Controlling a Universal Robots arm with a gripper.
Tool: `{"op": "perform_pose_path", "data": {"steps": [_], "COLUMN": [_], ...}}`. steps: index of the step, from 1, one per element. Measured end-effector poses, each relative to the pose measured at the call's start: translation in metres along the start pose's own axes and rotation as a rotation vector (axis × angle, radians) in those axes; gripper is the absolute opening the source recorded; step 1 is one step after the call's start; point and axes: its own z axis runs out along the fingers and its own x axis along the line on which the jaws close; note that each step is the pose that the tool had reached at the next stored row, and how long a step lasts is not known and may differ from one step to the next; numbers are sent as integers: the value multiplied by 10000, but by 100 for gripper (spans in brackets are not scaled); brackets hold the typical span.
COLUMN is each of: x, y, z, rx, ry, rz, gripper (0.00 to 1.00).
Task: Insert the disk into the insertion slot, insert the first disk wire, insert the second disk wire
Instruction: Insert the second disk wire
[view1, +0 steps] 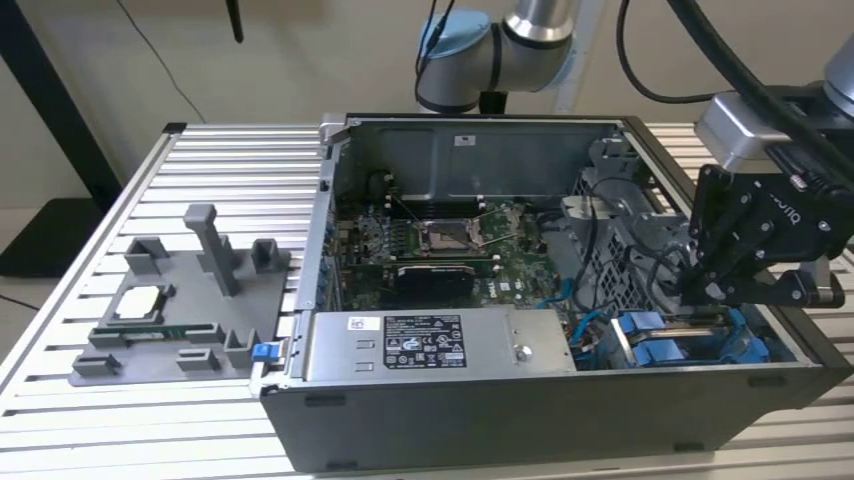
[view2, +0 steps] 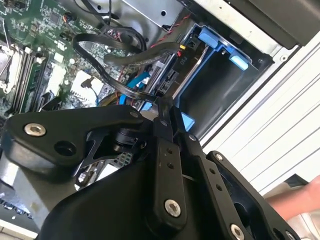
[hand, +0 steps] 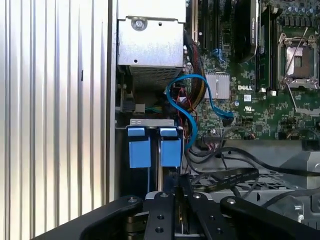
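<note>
The disk (hand: 170, 150) seems to be the blue-fronted unit seated in the drive bay straight ahead of the pincer's tips, though it cannot be firmly told apart from the second blue front (hand: 139, 150) set just beside it. In the exterior view the same blue fronts (view1: 654, 345) are seen directly below the pincer (view1: 697, 290), low in the corner of the open case (view1: 534, 420). The pincer is lowered into that corner, and in both wrist views its fingers (view2: 161, 150) are drawn together with hardly a slit between them. Whether anything thin is pinched there cannot be told. A black cable (view2: 125, 90) is seen crossing right at the fingertips in the second wrist view, and a bundle of black cables (hand: 230, 175) lies just to one side of the pincer (hand: 177, 192) in the first wrist view. Beyond the blue fronts, farther from the pincer, a blue cable (hand: 192, 112) is looped from the bay towards the motherboard (hand: 260, 95). The metal power supply (hand: 150, 45) is mounted past the bay, well ahead of the tips. Far from the pincer, outside the case at the exterior view's left, a grey tray (view1: 174, 330) with small parts rests on the slatted table (view1: 80, 300).
</note>
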Motion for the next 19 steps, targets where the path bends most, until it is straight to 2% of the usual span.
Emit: {"op": "perform_pose_path", "data": {"steps": [7,10,12,18,19], "x": [1,2,1,-4,-3], "y": [0,-1,-2,-3,-3], "z": [2,12,25,71,72], "rx": [0,1,5,37,38], "ry": [2,51,160,602,628], "rz": [0,4,11,42,44], "gripper": [0,0,0,0,0]}}
